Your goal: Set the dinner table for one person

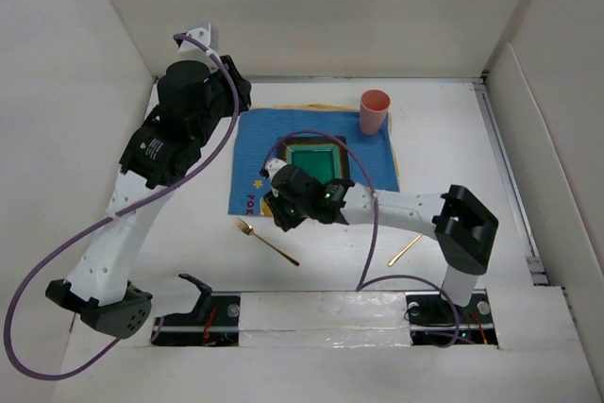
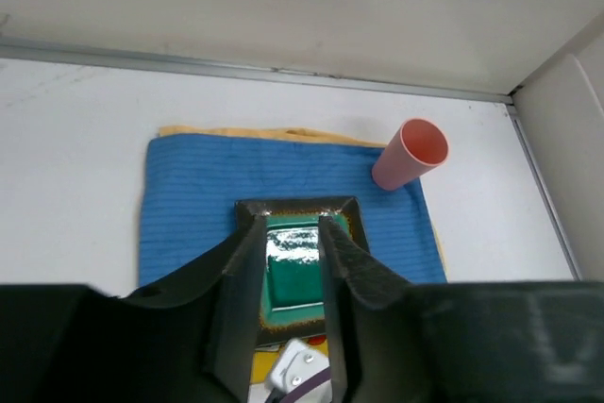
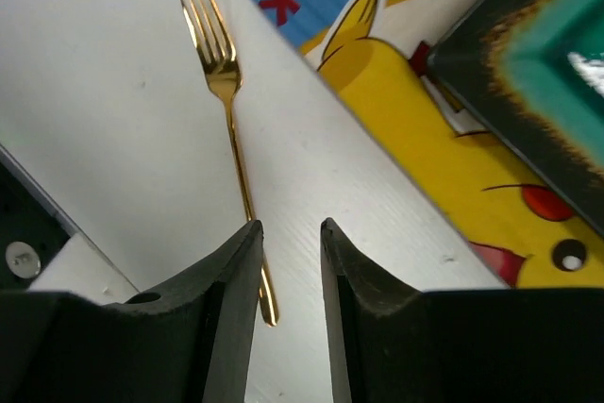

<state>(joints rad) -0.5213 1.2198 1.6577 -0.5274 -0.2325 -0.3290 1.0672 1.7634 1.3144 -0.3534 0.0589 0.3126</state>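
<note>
Low over the dinner table, just off the near-left corner of the blue placemat: right gripper. Hangs with its fingers parallel and a narrow gap apart. Grips nothing; shows only bare white tabletop through the gap.

Below and just to the left of that gap in the wrist view: handle end of a gold fork. Lies flat on the table, tines pointing away from the fingertips, close to the mat's edge but off it.

Ahead and to the right of the fingertips: the mat's cartoon-printed corner, then a dark-rimmed green square plate resting on the cloth.

Behind this gripper, back along its forearm: a slim gold utensil on bare table, partly hidden by the arm, kind unclear.

Raised well above the table: left gripper. Keeps a similar narrow gap and holds nothing. Looks down at the plate, framed between the fingers.

Ahead and to its right, at the mat's far right corner: pink cup on the blue cloth.
</note>
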